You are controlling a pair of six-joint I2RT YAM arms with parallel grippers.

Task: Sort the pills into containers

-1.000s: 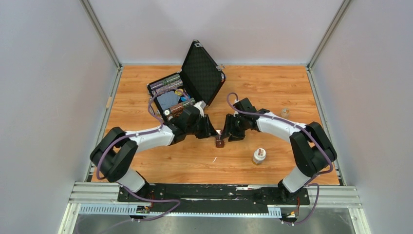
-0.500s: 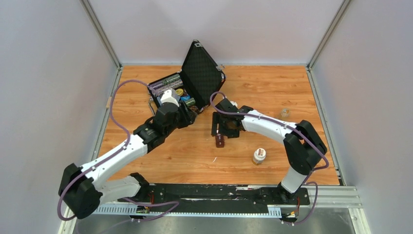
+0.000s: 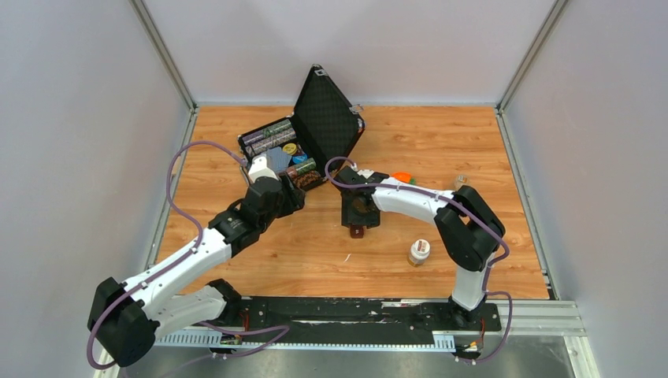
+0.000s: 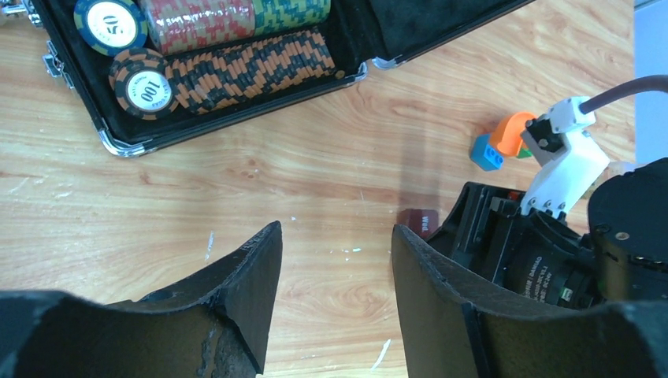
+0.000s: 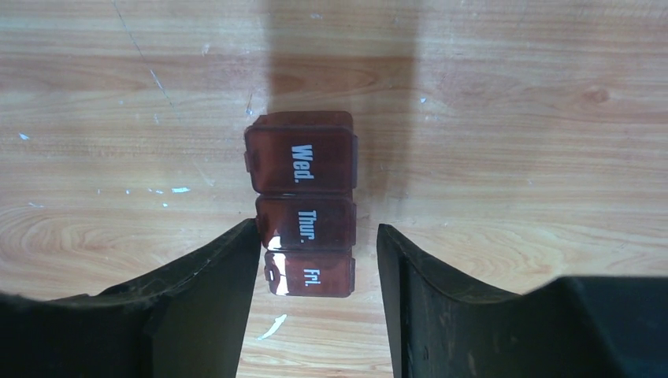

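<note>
**Right pincer straddles the shut pill strip**

The containers (image 5: 303,205) lie mid-worktop (image 3: 441,142), all three lids closed. The right pincer (image 5: 317,228) hangs over the Fri. end, jaws apart with a gap showing, probably lining up to steady it. The left pincer (image 4: 335,231) hovers wide and empty by the case (image 3: 324,118), clear of the work. The bottle (image 3: 419,252) stands near right.

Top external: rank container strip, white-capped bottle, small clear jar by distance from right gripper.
1. Container strip, mid-table, at the tip of the right gripper.
2. White-capped bottle, nearer the bases, to the right.
3. Small clear jar, far right edge.
</note>
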